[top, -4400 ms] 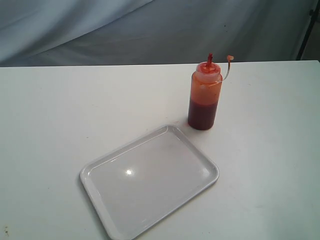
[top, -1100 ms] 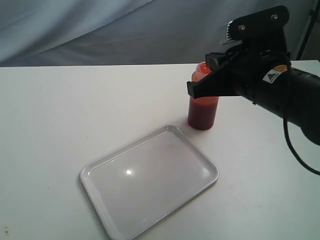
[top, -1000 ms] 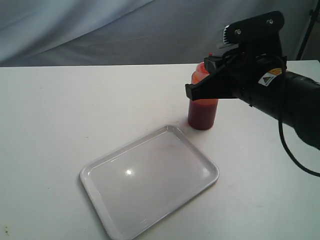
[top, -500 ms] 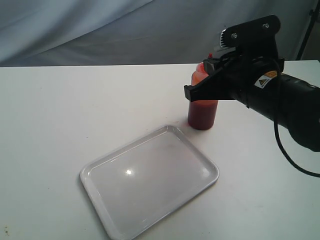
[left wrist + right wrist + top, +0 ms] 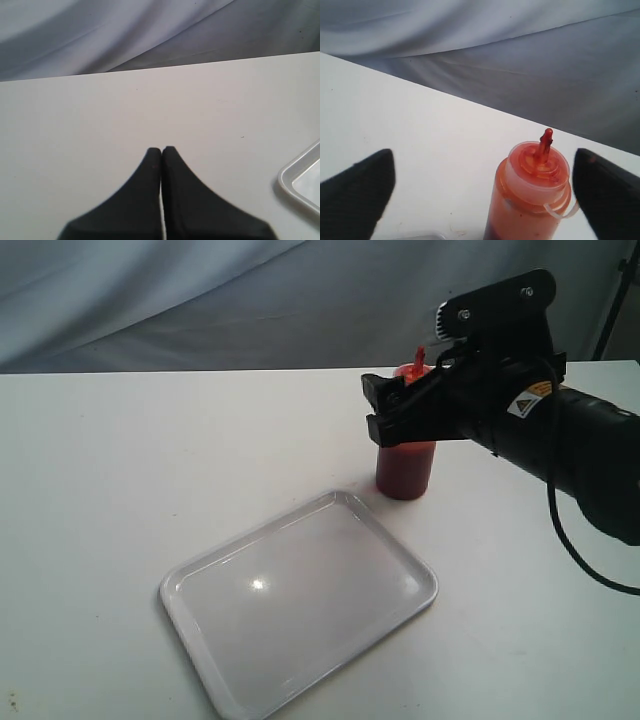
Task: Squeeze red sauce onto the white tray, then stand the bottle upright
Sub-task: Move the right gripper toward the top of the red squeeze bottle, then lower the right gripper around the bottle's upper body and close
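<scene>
Bottle [image 5: 404, 472], seemingly ungripped, inside right tool [image 5: 373, 405], tray [image 5: 300, 612] beside

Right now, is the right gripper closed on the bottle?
No, the right gripper is open, its fingers wide apart either side of the bottle.

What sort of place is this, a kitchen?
Likely a robot test lab, not a kitchen: a plain white table, a grey cloth backdrop, and a black robot arm at a sauce bottle.

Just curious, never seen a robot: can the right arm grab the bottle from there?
Probably yes. The right gripper is open wide, a finger on each side of the upright bottle, nothing else between.
</scene>
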Controlling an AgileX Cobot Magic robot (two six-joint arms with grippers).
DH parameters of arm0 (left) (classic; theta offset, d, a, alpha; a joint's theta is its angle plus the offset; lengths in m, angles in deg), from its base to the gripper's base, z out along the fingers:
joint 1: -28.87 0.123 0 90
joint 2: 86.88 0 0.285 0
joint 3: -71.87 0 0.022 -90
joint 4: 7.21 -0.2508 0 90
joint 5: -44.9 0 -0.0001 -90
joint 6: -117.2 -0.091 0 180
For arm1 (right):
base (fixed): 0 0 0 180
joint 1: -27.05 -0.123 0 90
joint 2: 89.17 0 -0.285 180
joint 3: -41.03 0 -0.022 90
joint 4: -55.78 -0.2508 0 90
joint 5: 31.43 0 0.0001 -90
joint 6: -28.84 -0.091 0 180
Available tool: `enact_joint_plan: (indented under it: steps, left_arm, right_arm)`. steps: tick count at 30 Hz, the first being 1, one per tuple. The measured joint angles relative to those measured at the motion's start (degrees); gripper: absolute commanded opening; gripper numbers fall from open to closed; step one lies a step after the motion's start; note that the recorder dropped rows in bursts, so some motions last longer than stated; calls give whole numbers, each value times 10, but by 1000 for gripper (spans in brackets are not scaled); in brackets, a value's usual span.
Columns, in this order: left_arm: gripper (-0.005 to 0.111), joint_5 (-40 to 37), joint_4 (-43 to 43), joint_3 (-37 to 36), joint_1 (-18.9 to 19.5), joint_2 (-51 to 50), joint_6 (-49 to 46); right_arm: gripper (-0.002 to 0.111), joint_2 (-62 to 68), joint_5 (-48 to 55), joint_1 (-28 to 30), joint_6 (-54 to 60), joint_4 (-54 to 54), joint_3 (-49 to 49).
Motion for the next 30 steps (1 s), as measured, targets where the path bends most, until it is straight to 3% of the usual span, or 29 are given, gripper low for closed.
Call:
enact_joint_plan:
  steps: [20,30]
  left_arm:
    - [1,0,0,0,0,0,0]
    - [1,0,0,0,0,0,0]
  right_arm:
    - [105,4,6,0,11,5,0]
    - [105,75,7,0,12,2,0]
